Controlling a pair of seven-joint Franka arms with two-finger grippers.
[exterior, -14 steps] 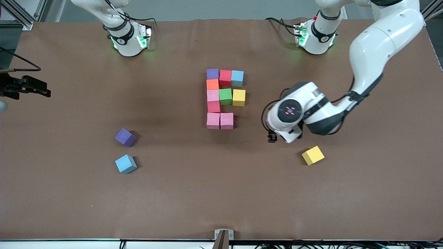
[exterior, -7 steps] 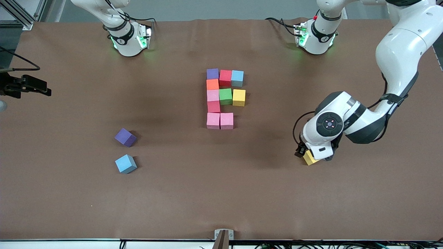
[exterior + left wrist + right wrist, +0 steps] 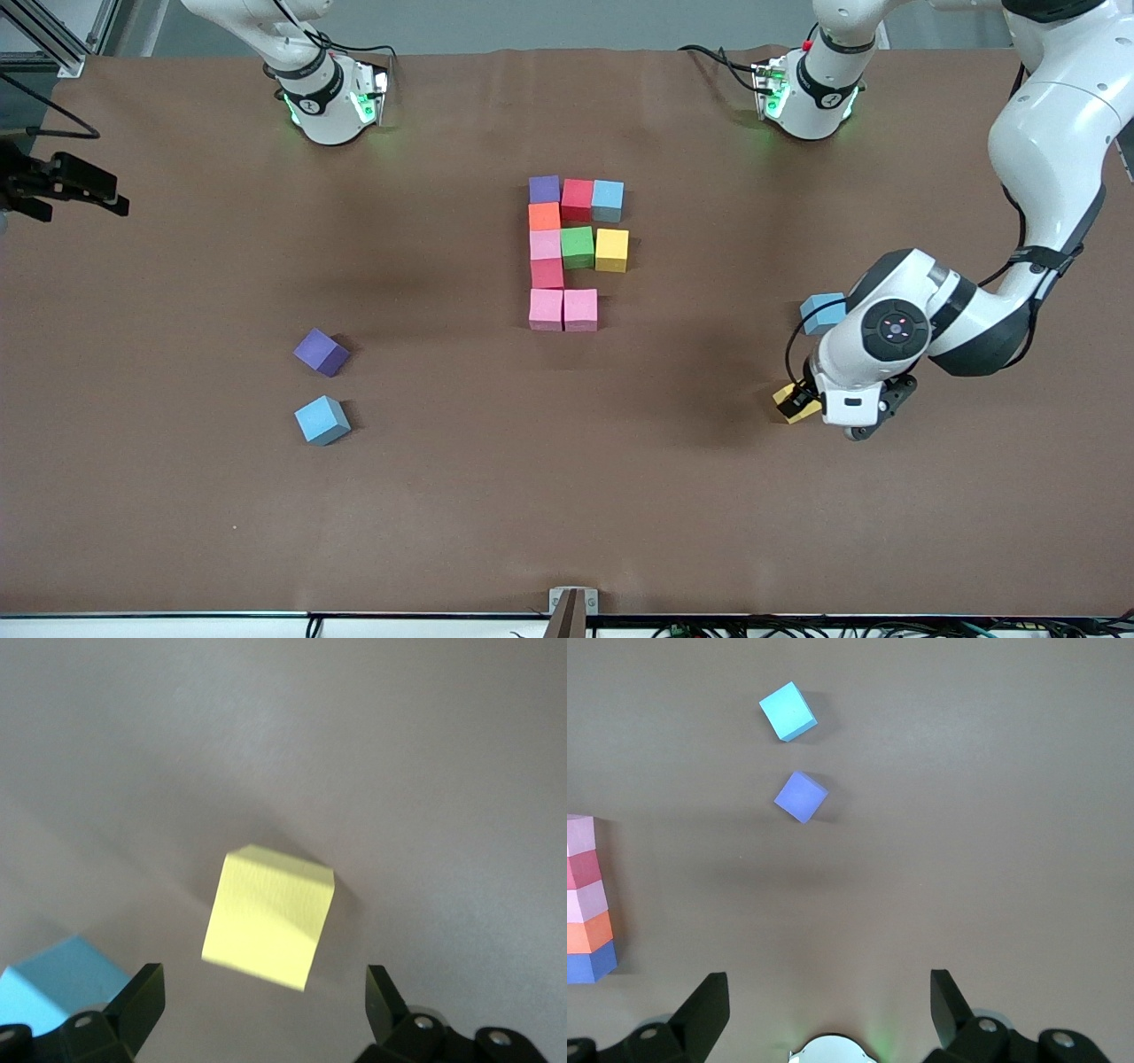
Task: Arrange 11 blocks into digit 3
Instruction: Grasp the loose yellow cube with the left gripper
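Moved: left gripper (image 3: 802, 400) has come over from beside the figure to the loose yellow block (image 3: 788, 400), uncovering a blue block (image 3: 824, 311) just beside the arm.
Left gripper: jaws spread, hovering above yellow block (image 3: 269, 916), not pinching.
Right gripper: (image 3: 89, 190) waits at the table edge, spread.
Figure: (image 3: 576, 252) ten touching cubes, mid-table.
Strays: purple block (image 3: 320, 352), light-blue block (image 3: 322, 419), toward the right arm's end.
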